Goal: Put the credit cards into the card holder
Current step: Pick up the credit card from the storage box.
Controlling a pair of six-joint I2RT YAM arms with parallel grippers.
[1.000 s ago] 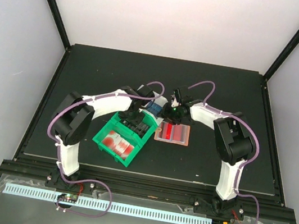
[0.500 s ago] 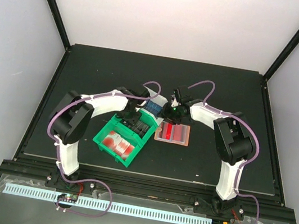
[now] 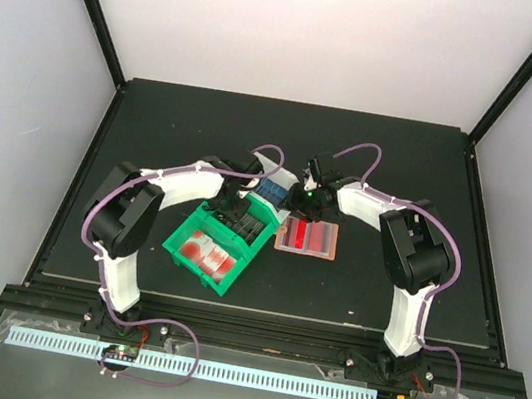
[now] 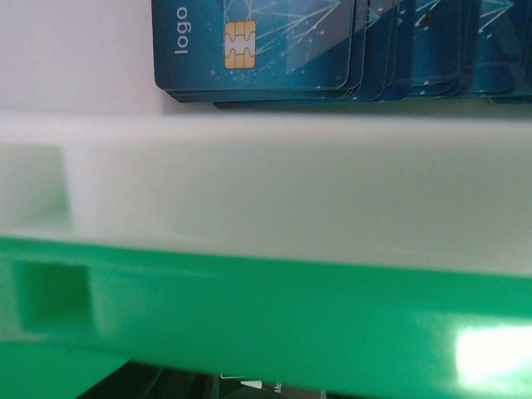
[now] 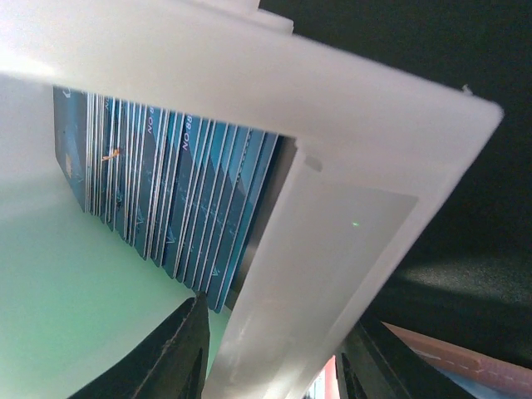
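Credit cards [image 5: 166, 199] sit inside the white bin [image 5: 332, 233] whose wall the right fingers [image 5: 179, 357] straddle (grip unclear).

Green bin [image 3: 181, 247] set askew on the black table [image 3: 404, 161], left of centre. White bin [image 3: 272, 166] at its far corner, rims touching or nearly so in the left wrist view. Pale walls [image 3: 23, 70] enclose the table on three sides.
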